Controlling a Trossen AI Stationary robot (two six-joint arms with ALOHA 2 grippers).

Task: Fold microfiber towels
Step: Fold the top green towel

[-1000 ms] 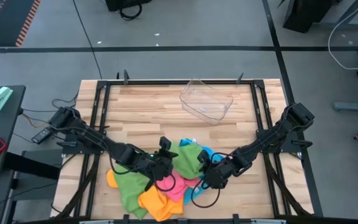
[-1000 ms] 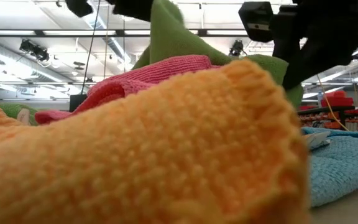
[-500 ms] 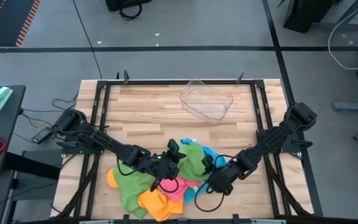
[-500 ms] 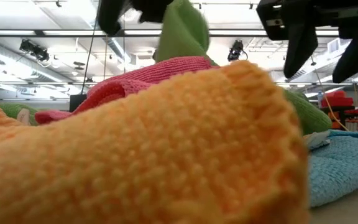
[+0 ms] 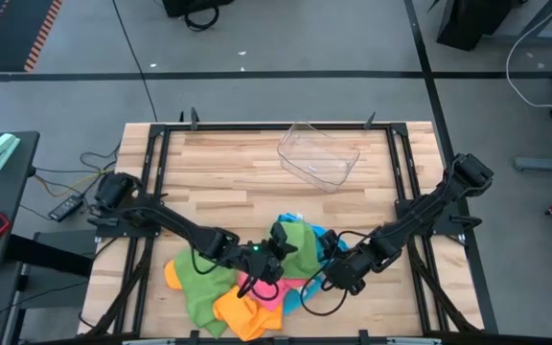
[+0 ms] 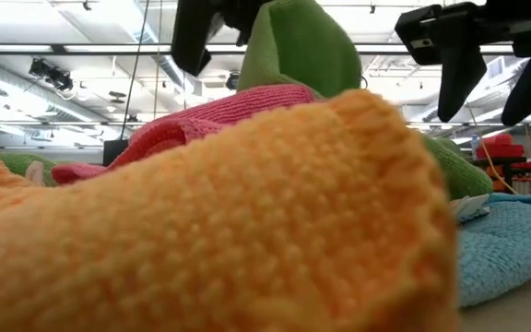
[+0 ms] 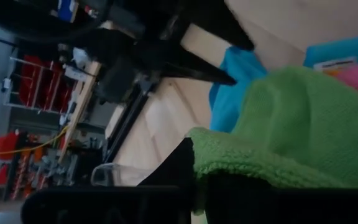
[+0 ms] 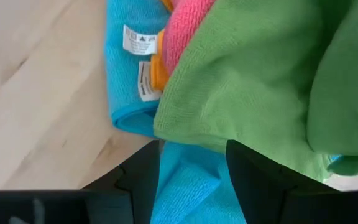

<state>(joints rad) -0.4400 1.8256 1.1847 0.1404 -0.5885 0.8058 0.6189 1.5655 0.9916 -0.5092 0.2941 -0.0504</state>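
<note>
Near the front edge of the wooden table [image 5: 228, 172], the microfiber towels lie in a loose heap: an orange towel [image 5: 241, 310] nearest the front, a pink towel [image 5: 268, 287] above it, a sky-blue towel [image 8: 182, 186] to the right, and green ones among them. The left gripper [image 5: 274, 255] sits over the middle of the heap with its fingers clamped on a corner of the green towel [image 5: 295, 244], which rises to a peak under it in the low view while the rest drapes down onto the pile. Just to the right of that towel, the right gripper [image 5: 338, 270] hovers with its fingers [image 8: 257, 180] apart and nothing between them; below them lie the blue towel and the green towel's edge. Beyond both grippers, well apart from the heap, a clear plastic tray [image 5: 318, 154] stands near the table's back edge.
</note>
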